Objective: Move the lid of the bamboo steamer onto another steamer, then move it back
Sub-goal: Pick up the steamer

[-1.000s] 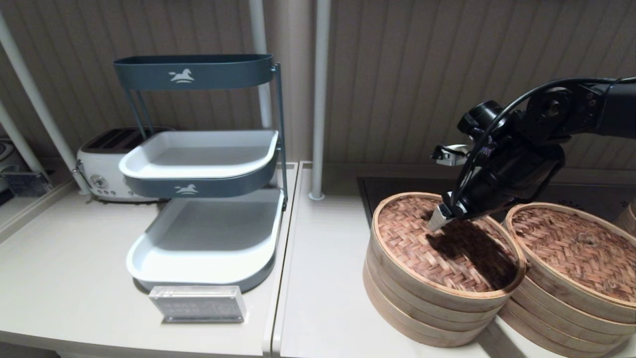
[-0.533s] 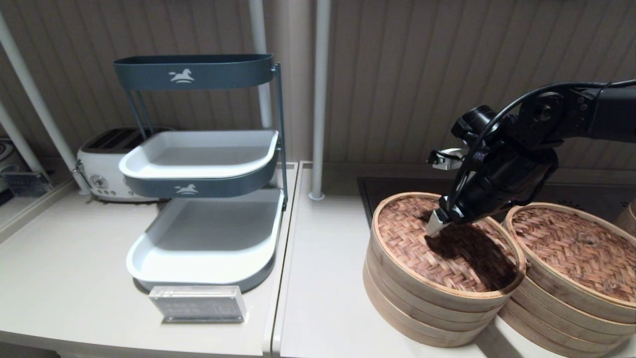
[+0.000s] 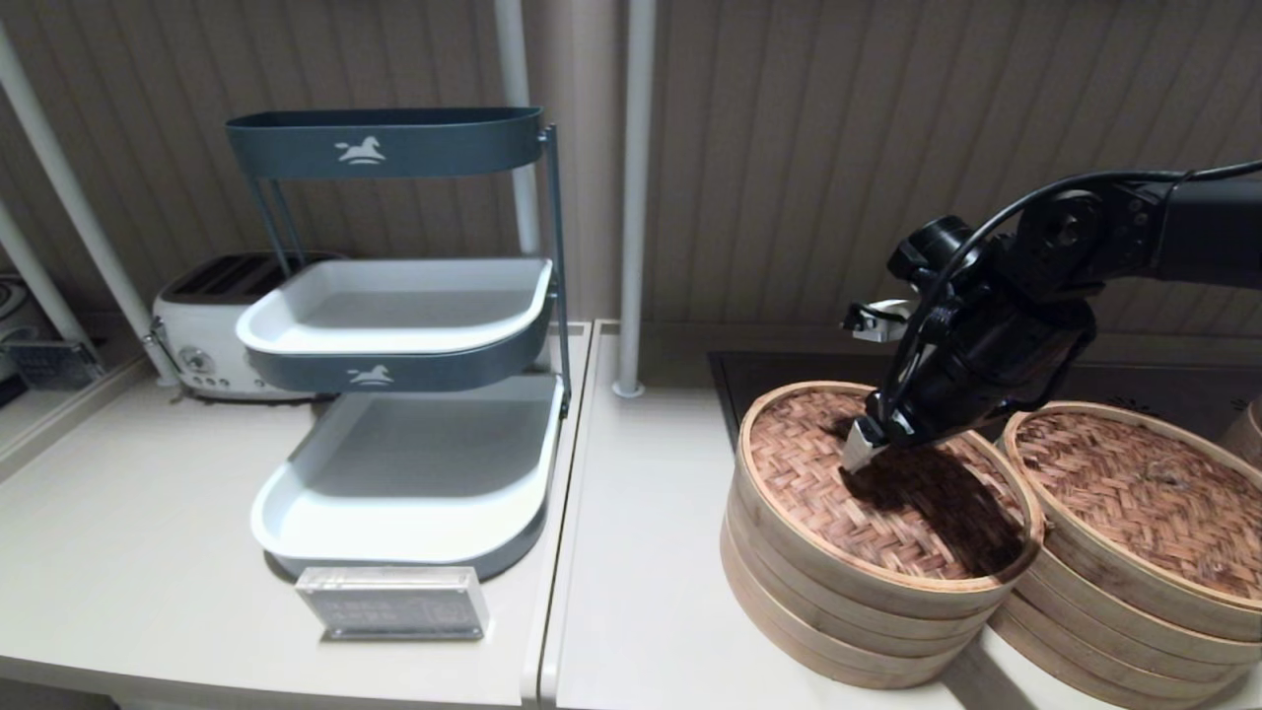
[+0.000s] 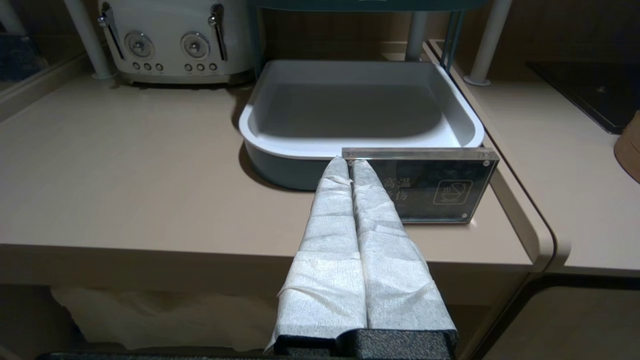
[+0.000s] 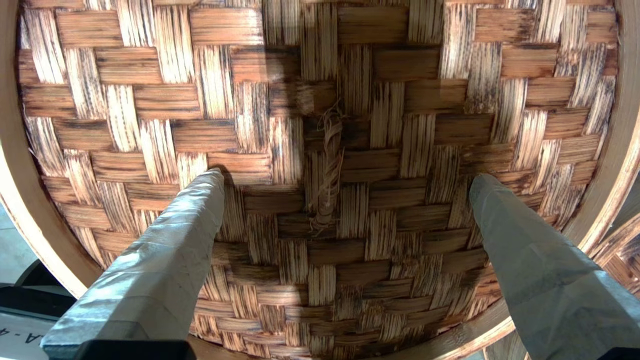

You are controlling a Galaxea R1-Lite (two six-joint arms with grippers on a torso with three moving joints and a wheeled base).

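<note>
The bamboo steamer lid (image 3: 818, 473), reddish-brown weave in a pale rim, lies on the left steamer stack. My right gripper (image 3: 868, 449) hangs just above its middle, open and holding nothing. In the right wrist view the right gripper (image 5: 345, 177) has its two wrapped fingers on either side of the lid's small twisted loop (image 5: 327, 170), tips close to the weave. Another steamer (image 3: 1134, 513) with its own woven lid stands touching it on the right. My left gripper (image 4: 350, 162) is parked low at the counter's front edge, shut and empty.
A three-tier blue and white tray rack (image 3: 404, 434) stands on the left counter, with a white toaster (image 3: 212, 335) behind it and a clear acrylic sign (image 3: 394, 602) in front. A dark cooktop (image 3: 789, 370) lies behind the steamers. White poles (image 3: 636, 197) rise at the back.
My right gripper has sunk a little and shifted slightly left over the lid's middle. The lid and the left arm have not moved.
</note>
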